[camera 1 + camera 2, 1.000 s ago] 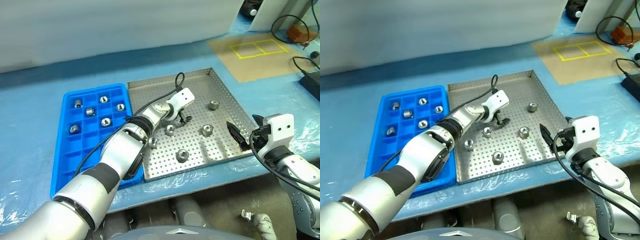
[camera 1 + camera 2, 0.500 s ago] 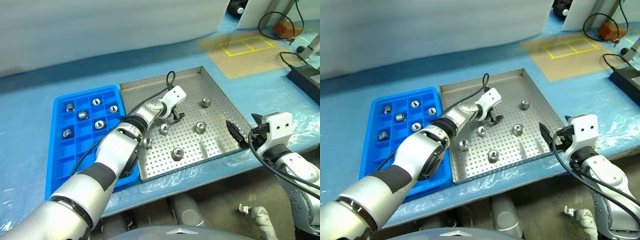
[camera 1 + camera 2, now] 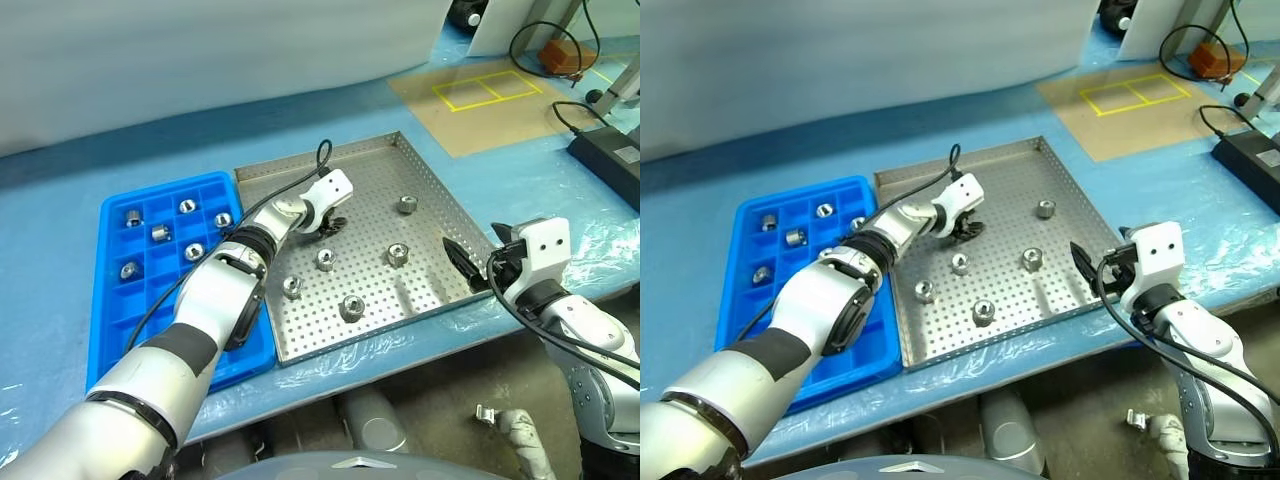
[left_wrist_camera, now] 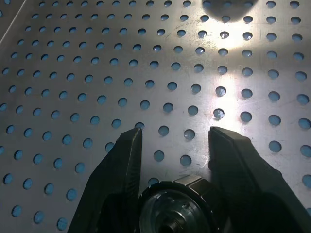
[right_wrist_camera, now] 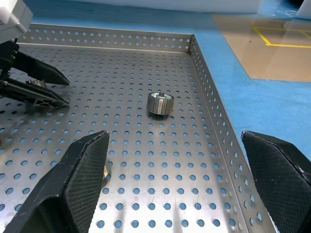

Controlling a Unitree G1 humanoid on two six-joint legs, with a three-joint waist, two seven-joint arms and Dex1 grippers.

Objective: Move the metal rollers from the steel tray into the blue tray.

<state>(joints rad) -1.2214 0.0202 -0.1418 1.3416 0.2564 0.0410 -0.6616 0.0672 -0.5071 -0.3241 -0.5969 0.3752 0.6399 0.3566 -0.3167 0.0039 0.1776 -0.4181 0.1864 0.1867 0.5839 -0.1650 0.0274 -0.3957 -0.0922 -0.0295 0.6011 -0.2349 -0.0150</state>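
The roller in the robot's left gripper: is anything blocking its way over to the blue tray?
Nothing visible. The left gripper is shut on a roller; only bare steel tray floor and its low rim lie toward the blue tray.

Workshop or robot test lab — not home. Low bench wrapped in blue plastic sheeting [image 3: 60, 200]; perforated steel tray [image 3: 425, 180] and blue tray [image 3: 110, 330] with compartments holding metal rollers [image 3: 350, 307]. On bench, back right — brown mat [image 3: 480, 105] with yellow tape squares [image 3: 490, 88], black cables [image 3: 535, 40], black box [image 3: 605, 155]; behind bench, plain pale wall [image 3: 200, 50].
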